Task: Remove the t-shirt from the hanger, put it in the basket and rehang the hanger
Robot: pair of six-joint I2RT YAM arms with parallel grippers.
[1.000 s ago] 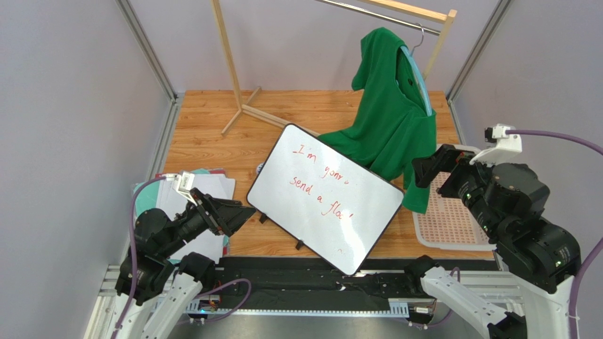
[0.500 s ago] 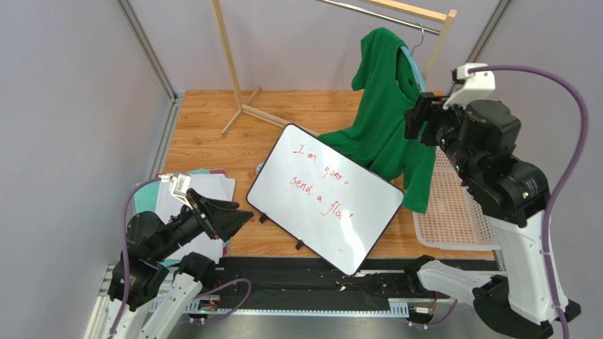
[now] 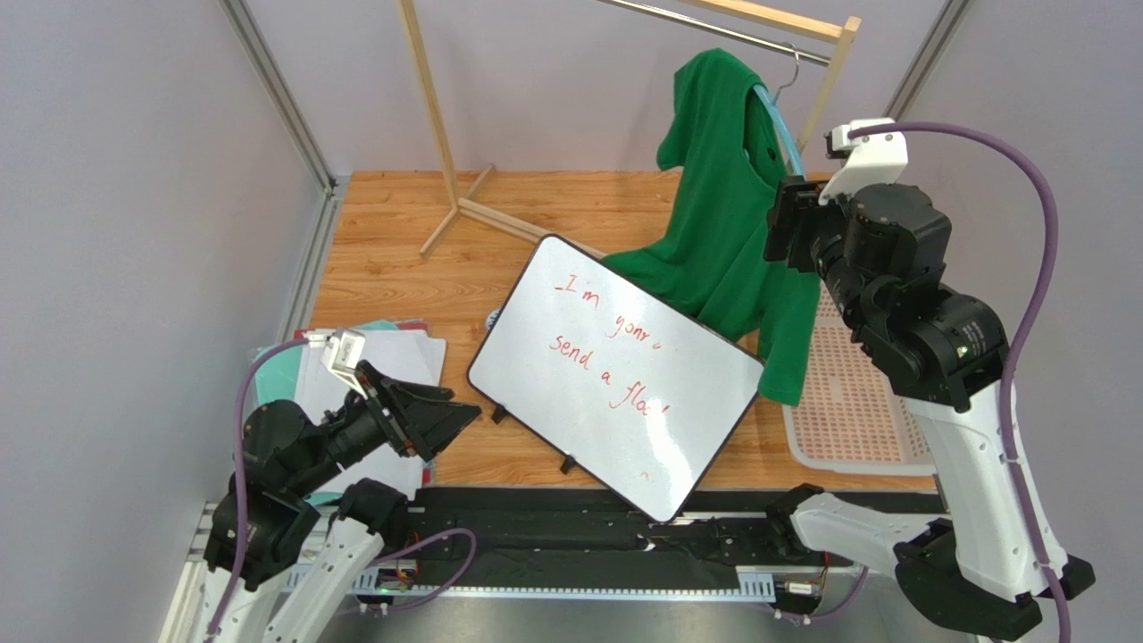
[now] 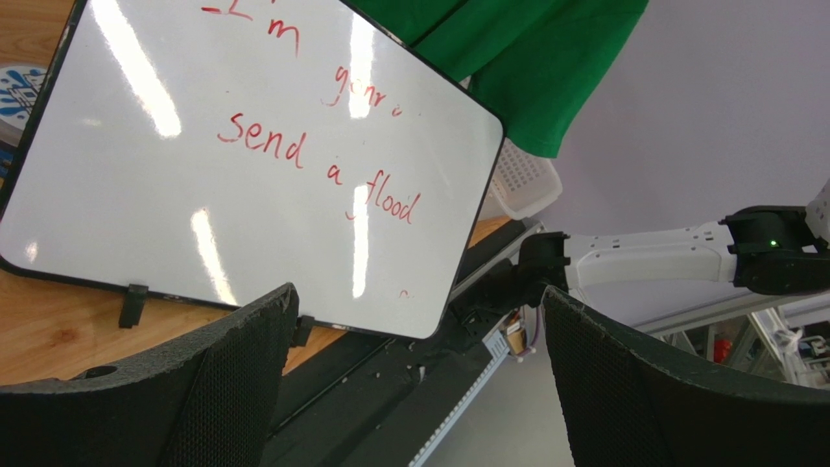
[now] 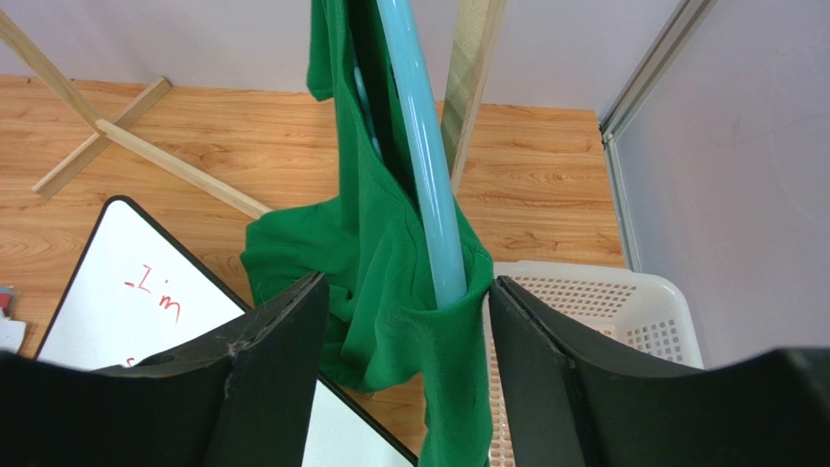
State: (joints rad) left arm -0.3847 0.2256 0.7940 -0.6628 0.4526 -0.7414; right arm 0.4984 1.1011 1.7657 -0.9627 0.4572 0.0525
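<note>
Right arm moving from the right edge up to the hanging t-shirt; grasp not yet made.

In the last second I am moving my right gripper [image 3: 785,228] forward from high above the basket [image 3: 859,415] and bringing it up against the t-shirt [image 3: 718,228], which is hanging on the hanger [image 3: 782,127] from the wooden rack [image 3: 429,107] over the far right corner of the tabletop [image 3: 403,228], its hem hanging down behind the whiteboard [image 3: 617,375]. Over the last half second I am only creeping slightly left. My right jaws are closing, straddling the blue hanger arm and the fabric bunched at its end. The shirt is still fully on; judging by this, the gripping step is under way. My left gripper [image 3: 443,409] is holding position at the near left corner, jaws open and empty.
</note>
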